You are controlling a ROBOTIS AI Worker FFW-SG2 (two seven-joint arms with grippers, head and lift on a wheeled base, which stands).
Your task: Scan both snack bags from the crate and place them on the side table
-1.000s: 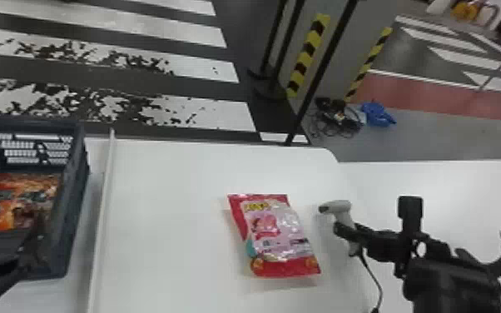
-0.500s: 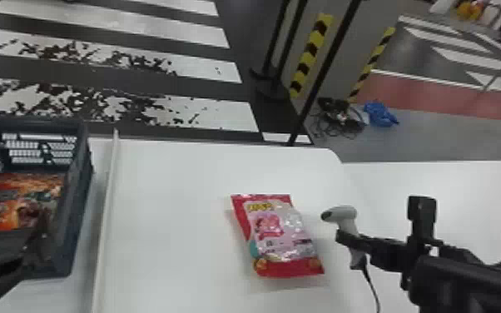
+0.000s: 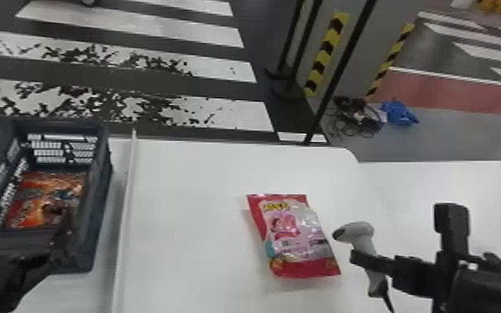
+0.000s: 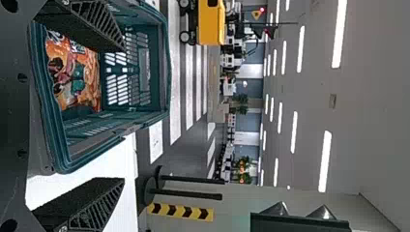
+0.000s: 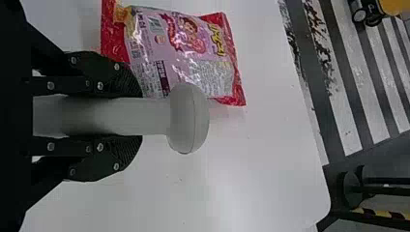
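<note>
Right gripper [image 3: 358, 260], nearest on the right side of the counter [image 3: 187, 233], had both jaws clamped on the scanner [image 3: 360, 233]; the right wrist view showed its grip squeezed between the fingers, head sticking out past the tips, while the head view added the cable [image 3: 388, 303] off the handle's lower end. Near edge of the counter was cut off. Left gripper [image 3: 23, 233] was over the near part of the crate [image 3: 106, 183], its jaws wide apart with nothing between them per the left wrist view; in the head view it was a dark blob against dark plastic, and it hid part of the crate's near end. Red snack bag [image 3: 295, 237] lay flat on the counter, nearer than its far right corner, just beside the scanner and outside the right jaws; in the right wrist view a finger and the scanner head covered bits of its border. Orange snack bag [image 3: 50, 199] lay in the crate, near the left jaws but not gripped; couldn't tell if one bag or more there. Raised strip [image 3: 124, 220] ran between crate and red bag. Past the far edge: striped floor [image 3: 170, 108], plus a blue item [image 3: 397, 112]. Left wrist view also had a yellow cart [image 4: 211, 21] far off.
</note>
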